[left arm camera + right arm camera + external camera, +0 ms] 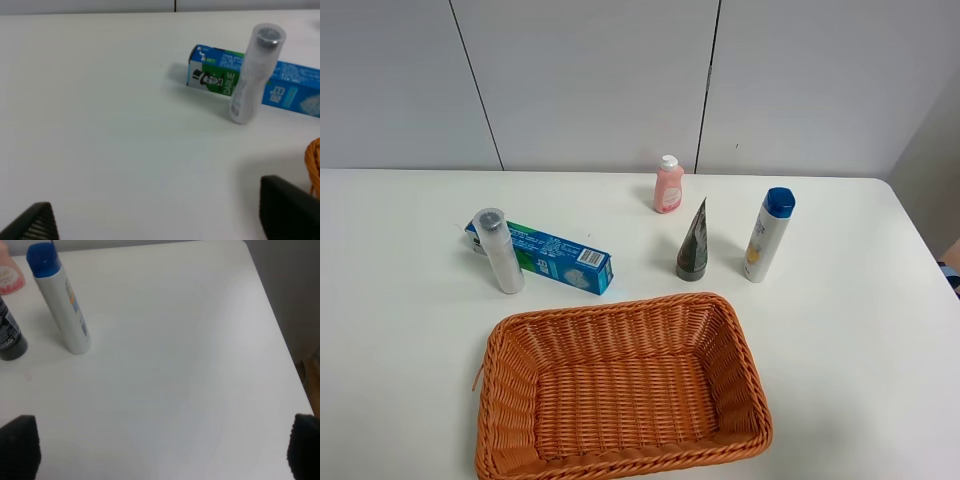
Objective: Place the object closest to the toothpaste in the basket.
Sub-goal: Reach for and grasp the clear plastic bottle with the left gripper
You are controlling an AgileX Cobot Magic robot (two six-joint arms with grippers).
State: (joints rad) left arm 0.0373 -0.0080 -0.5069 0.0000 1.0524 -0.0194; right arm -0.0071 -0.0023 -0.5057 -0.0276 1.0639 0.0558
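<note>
The toothpaste box (548, 258), blue and green, lies on the white table left of centre. A translucent white bottle with a grey cap (499, 250) stands upright touching its front left side. Both also show in the left wrist view, the box (220, 77) behind the bottle (252, 75). The orange wicker basket (620, 312) sits empty at the front centre; its rim (314, 165) edges the left wrist view. Neither arm shows in the exterior view. My left gripper (160, 220) is open and empty, well short of the bottle. My right gripper (160, 450) is open and empty over bare table.
A pink bottle (668, 185) stands at the back centre. A dark grey tube (693, 243) stands on its cap beside a white bottle with a blue cap (767, 235); the right wrist view shows that bottle (62, 305) and the tube (10, 337). The table's right edge (280, 335) is near.
</note>
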